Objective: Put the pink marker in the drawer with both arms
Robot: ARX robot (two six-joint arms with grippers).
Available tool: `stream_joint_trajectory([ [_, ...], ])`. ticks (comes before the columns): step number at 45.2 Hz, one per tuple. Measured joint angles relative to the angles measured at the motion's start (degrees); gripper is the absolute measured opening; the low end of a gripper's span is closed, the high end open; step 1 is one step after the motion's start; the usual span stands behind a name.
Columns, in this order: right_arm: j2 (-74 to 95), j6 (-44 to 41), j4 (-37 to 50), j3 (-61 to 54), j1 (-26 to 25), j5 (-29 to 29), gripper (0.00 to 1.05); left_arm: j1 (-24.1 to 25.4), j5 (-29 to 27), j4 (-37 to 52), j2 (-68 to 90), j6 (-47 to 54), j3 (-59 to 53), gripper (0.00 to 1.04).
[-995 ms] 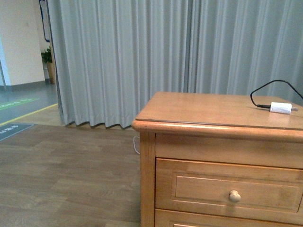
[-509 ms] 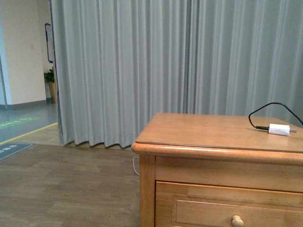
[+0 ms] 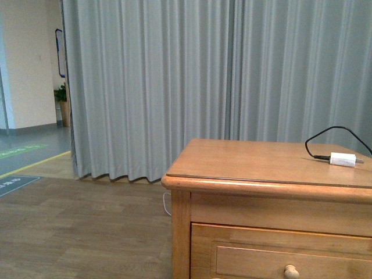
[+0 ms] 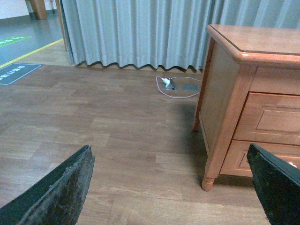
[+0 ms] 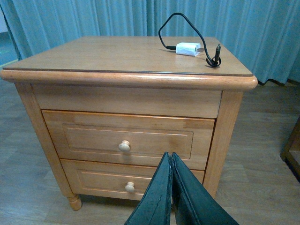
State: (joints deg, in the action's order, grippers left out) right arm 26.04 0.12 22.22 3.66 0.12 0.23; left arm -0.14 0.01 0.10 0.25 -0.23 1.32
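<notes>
The pink marker is not in any view. The drawer (image 5: 126, 136) is the upper one of the wooden cabinet, closed, with a round knob (image 5: 124, 146). Its top part shows at the bottom of the front view (image 3: 279, 256) and its left end in the left wrist view (image 4: 274, 119). My right gripper (image 5: 169, 157) is shut and empty, held in front of the cabinet, below the drawer's knob in its view. My left gripper (image 4: 168, 187) is open and empty above the wooden floor, left of the cabinet. Neither arm shows in the front view.
A white plug (image 5: 187, 48) with a black cable lies on the cabinet top (image 5: 117, 54); it also shows in the front view (image 3: 342, 159). The lower drawer (image 5: 131, 180) is closed. A grey curtain (image 3: 174, 87) hangs behind. A floor socket with white cable (image 4: 171, 84) lies near the curtain.
The front view has shifted upward since one second ago, so the cabinet sits lower in the picture. Nothing has changed over the last half second.
</notes>
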Motion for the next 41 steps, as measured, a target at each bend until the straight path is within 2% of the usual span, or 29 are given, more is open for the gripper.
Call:
stream_joint_trajectory([
  [14, -6.60, 0.02, -2.86, -3.34, 0.00, -0.11, 0.01, 0.00, 0.00, -0.02, 0.00, 0.00, 0.00, 0.99],
  [36, -16.09, -0.02, -12.09, -3.39, 0.00, -0.13, 0.01, 0.00, -0.02, -0.07, 0.00, 0.00, 0.00, 0.99],
  [39, -22.05, -0.07, -20.15, -3.32, 0.00, -0.15, 0.01, 0.00, -0.02, -0.07, 0.00, 0.00, 0.00, 0.99],
  [41, -25.07, -0.07, -21.86, -3.32, 0.00, -0.15, 0.01, 0.00, 0.00, -0.07, 0.00, 0.00, 0.00, 0.99],
])
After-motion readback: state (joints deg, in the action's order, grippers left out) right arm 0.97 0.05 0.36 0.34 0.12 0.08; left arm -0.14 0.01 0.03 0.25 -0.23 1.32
